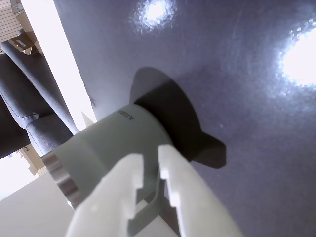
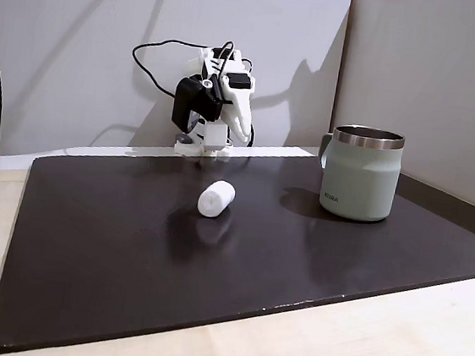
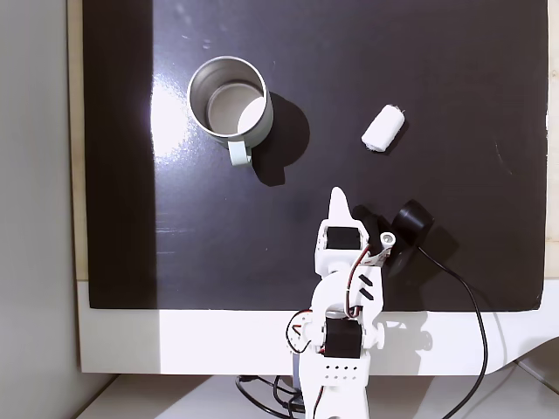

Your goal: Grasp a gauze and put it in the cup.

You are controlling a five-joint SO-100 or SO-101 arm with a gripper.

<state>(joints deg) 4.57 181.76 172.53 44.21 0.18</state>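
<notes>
The gauze (image 2: 217,198) is a small white roll lying on its side on the dark mat, apart from everything else; from above, the gauze (image 3: 383,128) lies ahead and to the right of the arm. The sage-green cup (image 2: 361,178) stands upright at the right, and its inside looks empty in the view from above, where the cup (image 3: 192,92) is at the upper left. My gripper (image 3: 339,199) is over the mat, ahead of the arm's base (image 2: 241,126), shut with nothing in it. In the wrist view the white fingers (image 1: 149,154) point toward the cup (image 1: 118,143).
A dark mat (image 2: 127,260) covers most of the pale table (image 2: 423,351). A black cable (image 3: 472,305) runs from the arm's camera off the near right edge. A wall stands behind the arm (image 2: 65,41).
</notes>
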